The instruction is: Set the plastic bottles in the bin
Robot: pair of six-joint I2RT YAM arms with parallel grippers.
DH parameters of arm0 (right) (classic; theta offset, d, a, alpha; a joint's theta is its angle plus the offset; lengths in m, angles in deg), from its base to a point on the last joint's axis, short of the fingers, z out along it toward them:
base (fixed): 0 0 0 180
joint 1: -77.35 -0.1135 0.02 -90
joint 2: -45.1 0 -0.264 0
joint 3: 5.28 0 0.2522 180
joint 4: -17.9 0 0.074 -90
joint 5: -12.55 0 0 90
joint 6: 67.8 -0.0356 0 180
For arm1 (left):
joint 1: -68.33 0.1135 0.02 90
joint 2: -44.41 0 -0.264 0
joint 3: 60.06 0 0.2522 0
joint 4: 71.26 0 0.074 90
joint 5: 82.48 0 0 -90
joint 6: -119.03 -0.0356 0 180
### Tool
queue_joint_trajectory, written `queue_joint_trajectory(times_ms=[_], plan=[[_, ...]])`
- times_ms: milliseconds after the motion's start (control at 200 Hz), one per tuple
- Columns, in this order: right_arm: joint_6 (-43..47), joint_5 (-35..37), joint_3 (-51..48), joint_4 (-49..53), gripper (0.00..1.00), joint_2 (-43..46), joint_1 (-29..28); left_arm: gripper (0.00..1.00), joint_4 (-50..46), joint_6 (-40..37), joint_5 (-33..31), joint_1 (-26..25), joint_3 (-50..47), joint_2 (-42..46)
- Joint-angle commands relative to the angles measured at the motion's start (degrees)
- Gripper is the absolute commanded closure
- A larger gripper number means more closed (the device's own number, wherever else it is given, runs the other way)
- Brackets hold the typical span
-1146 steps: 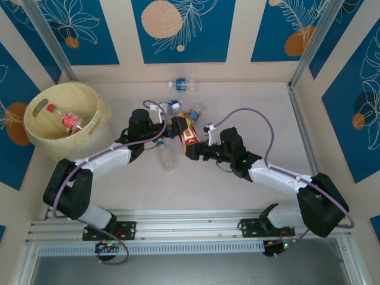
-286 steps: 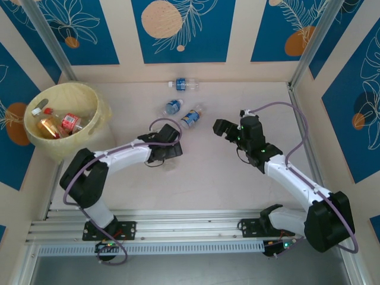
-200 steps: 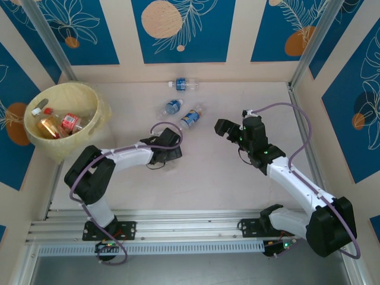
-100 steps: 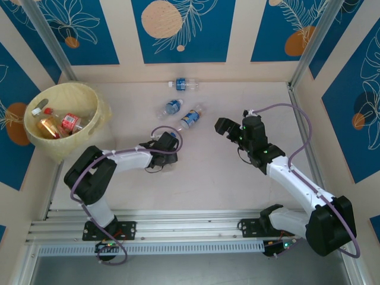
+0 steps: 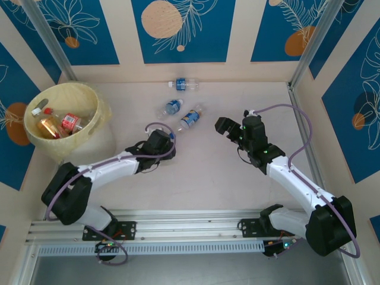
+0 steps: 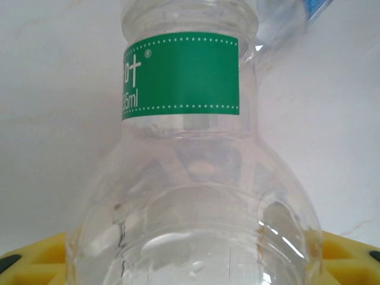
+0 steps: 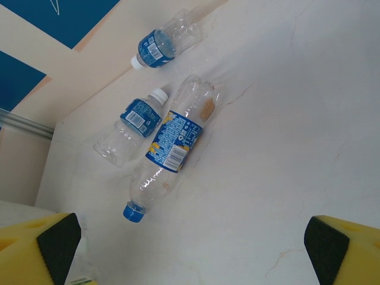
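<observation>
Several blue floral panels (image 5: 181, 29), pale tabletop (image 5: 208, 178)

Our pale surface (image 5: 225, 178) carries the bin (image 5: 71, 147) at its left and three blue-labelled bottles lying flat: back bottle (image 5: 185, 85), middle bottle (image 5: 173, 107), and blue-capped bottle (image 5: 190, 117) just beside it.

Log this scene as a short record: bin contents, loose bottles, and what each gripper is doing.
bin: large round pale-yellow plastic bucket, far left of the table
in bin: several bottles, including a red-labelled bottle
loose on table: three clear plastic blue-labelled bottles, all lying on their sides
left gripper: shut on a clear plastic green-labelled bottle
right gripper: open, empty, facing the loose bottles
</observation>
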Motion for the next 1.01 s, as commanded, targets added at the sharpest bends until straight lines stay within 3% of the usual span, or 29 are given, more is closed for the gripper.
queue_joint_trajectory(times_ms=[0,215,365,615,710,895,1000], plan=[[-1.0,-0.1,0.6,-0.5,0.01,1.1,0.2,0.71,4.5,-2.5,-1.4,0.4,-1.1,4.0],[-1.3,0.1,0.8,-0.8,0.01,1.4,0.2,0.84,5.1,-7.9,-6.2,0.3,2.6,9.8],[-1.2,0.6,0.7,-1.1,0.01,1.1,0.2,1.00,9.2,-14.0,-8.7,0.5,5.5,12.7],[-1.0,-0.3,1.6,-3.7,0.01,0.3,0.2,1.00,10.0,-23.6,-8.6,1.2,13.9,14.2],[-0.6,-2.2,1.2,-5.8,0.01,0.4,0.2,1.00,5.8,-27.6,-8.6,2.0,20.5,14.4],[-0.8,-2.2,0.8,-6.4,0.01,0.2,0.2,1.00,-5.5,-35.5,-19.3,4.6,33.4,12.8],[-1.0,-2.0,0.7,-6.4,0.01,-0.4,0.3,1.00,-8.6,-36.0,-20.1,9.1,36.5,12.5]])
